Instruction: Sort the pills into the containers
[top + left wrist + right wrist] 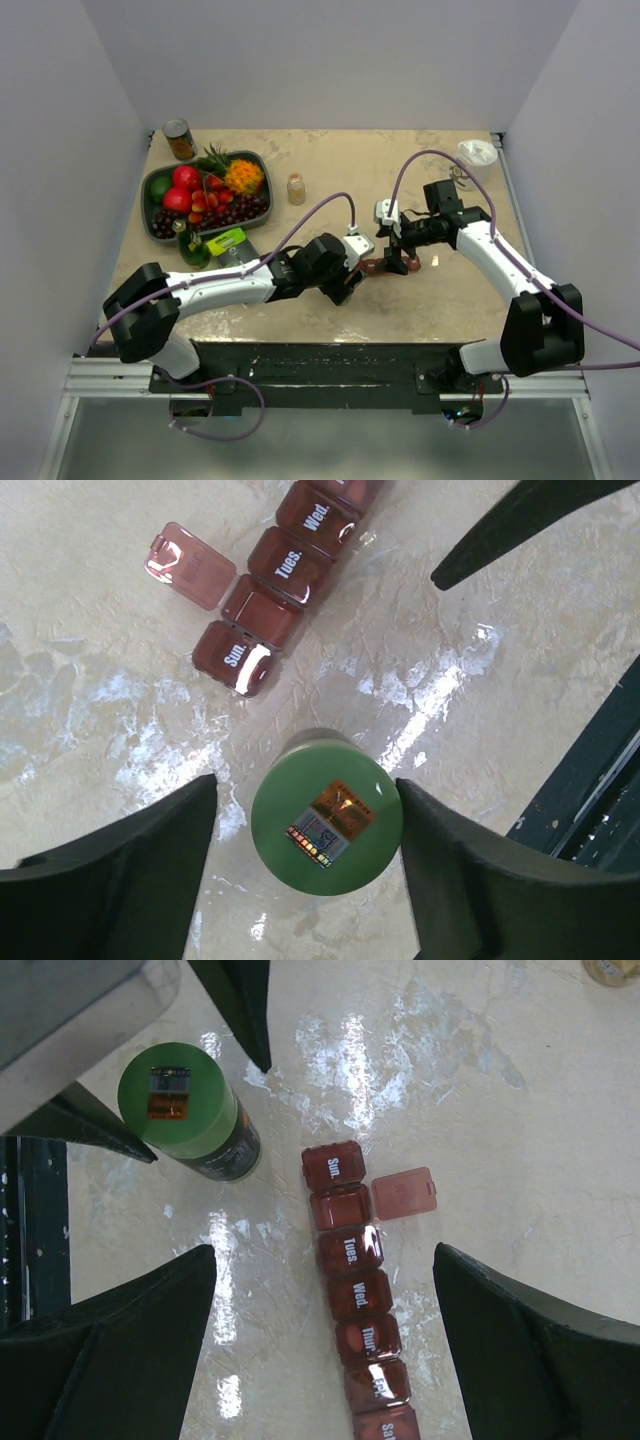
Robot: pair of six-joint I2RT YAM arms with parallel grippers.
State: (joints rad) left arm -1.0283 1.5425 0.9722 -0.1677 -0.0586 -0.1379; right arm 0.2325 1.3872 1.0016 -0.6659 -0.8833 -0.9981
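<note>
Maroon containers (352, 1295) under wide-spread right pincer (323, 1250)

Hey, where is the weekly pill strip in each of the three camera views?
Top external: the pill strip is a small reddish bar on the table, mid-picture, between the two grippers.
Left wrist: pill strip at upper centre, running up and right from its Sun. end.
Right wrist: pill strip from centre to the bottom edge, Sun. end on top.
Shared landmark: the left gripper, nearest the strip's Sun. end in every view.
</note>
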